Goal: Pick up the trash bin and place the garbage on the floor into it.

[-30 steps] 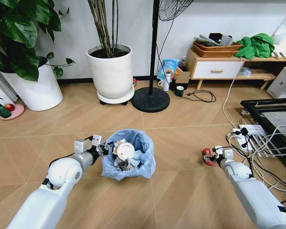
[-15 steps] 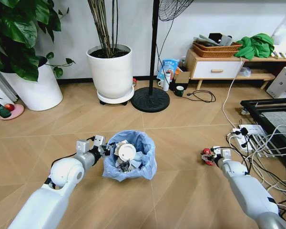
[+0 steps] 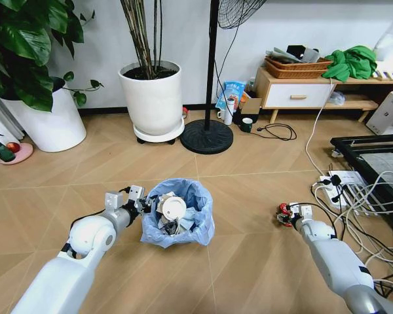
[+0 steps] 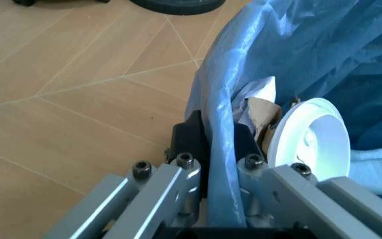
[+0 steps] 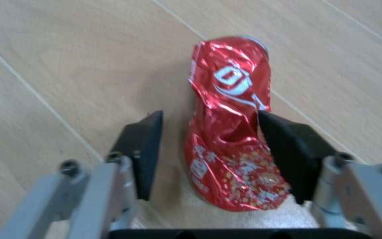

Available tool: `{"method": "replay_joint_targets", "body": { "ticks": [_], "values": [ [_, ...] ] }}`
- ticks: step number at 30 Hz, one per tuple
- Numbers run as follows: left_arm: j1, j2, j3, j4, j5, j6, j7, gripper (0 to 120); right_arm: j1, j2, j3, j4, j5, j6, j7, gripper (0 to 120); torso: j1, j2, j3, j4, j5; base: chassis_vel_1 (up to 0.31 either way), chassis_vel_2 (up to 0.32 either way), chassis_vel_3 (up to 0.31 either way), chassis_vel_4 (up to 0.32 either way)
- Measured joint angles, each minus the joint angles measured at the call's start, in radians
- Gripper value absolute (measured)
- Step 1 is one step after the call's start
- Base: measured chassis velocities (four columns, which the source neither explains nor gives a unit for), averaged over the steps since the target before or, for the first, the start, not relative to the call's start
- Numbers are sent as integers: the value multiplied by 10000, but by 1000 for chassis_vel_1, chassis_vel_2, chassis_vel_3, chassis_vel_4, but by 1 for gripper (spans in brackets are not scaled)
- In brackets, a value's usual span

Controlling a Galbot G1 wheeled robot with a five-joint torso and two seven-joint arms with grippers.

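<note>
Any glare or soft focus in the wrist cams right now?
Right wrist view: the red crushed can throws bright foil glints, and the right gripper frame nearest the lens is soft. Left wrist view: the white disc looks nearly blown out; the left gripper frame is fairly sharp.

Open floor point(image 3: 249, 196) lies between the trash bin point(image 3: 178, 221) and the red crushed can point(image 3: 285, 214), nothing on it to block a pass. To the robot's right of the can, a power strip and a tangle of white cables point(image 3: 354, 193) crowd the boards, with a dark frame point(image 3: 373, 157) just beyond. Behind the bin stand the fan base point(image 3: 207, 136) and a white plant pot point(image 3: 153, 98), well apart from it. The bin's mouth is partly taken up by a white disc point(image 3: 173, 208) and paper. The left gripper point(image 3: 144, 204) occupies the bin's left rim.
</note>
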Motion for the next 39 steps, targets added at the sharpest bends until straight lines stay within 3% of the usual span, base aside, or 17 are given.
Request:
{"method": "replay_joint_targets", "body": {
  "ticks": [8, 12, 21, 32, 39],
  "values": [
    [9, 38, -51, -9, 11, -2, 29, 1, 104, 92, 142, -246, -199, 44, -16, 24, 0, 0, -1, 0, 1, 0, 0, 0, 0],
    [28, 50, -69, -54, 11, -8, 35, 1, 81, 99, 176, -211, -245, 54, -16, 18, 0, 0, -1, -1, 1, 0, 0, 0, 0],
    [75, 52, -98, -122, 20, -25, 38, 1, -341, 67, 315, 512, -92, -65, 52, 18, 0, 0, 0, -1, 11, 0, 0, 0, 0],
    [106, 23, -127, -164, 39, -25, 18, 1, -1454, -80, 568, 4335, 887, -420, 369, 17, 0, 0, 0, -1, 2, 0, 0, 0, 0],
    [111, -1, -154, -163, 53, -25, 10, 1, -1487, -271, 56, 6725, 1613, -678, 364, 17, 0, 0, 0, 0, -3, 0, 0, 0, 0]
  ]
}}
